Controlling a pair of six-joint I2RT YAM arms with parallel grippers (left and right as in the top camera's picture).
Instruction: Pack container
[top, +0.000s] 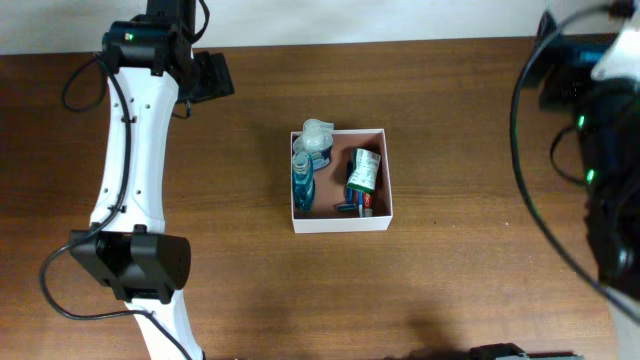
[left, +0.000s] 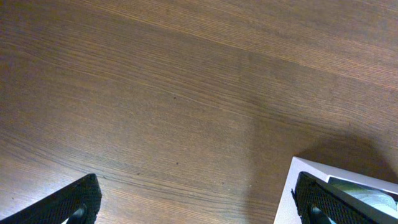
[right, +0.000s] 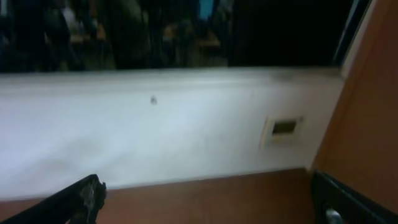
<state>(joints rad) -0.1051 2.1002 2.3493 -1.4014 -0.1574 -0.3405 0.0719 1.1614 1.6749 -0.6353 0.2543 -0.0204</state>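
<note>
The container (top: 340, 221), a shallow square cardboard box with white outer walls and a pinkish-brown inside, sits at the table's middle. Inside lie a teal mouthwash bottle (top: 303, 186), a clear bottle (top: 317, 140), a green-labelled bottle (top: 362, 170) and a small red and blue item (top: 356, 206). My left gripper (left: 199, 202) is open and empty over bare wood at the far left; the box's white corner (left: 292, 193) shows at its right finger. My right gripper (right: 208, 199) is open and empty, raised at the far right, facing a white wall.
The left arm (top: 135, 180) stretches along the table's left side. The right arm and its cables (top: 590, 150) fill the right edge. A white wall with a socket plate (right: 283, 127) stands beyond the table's far edge.
</note>
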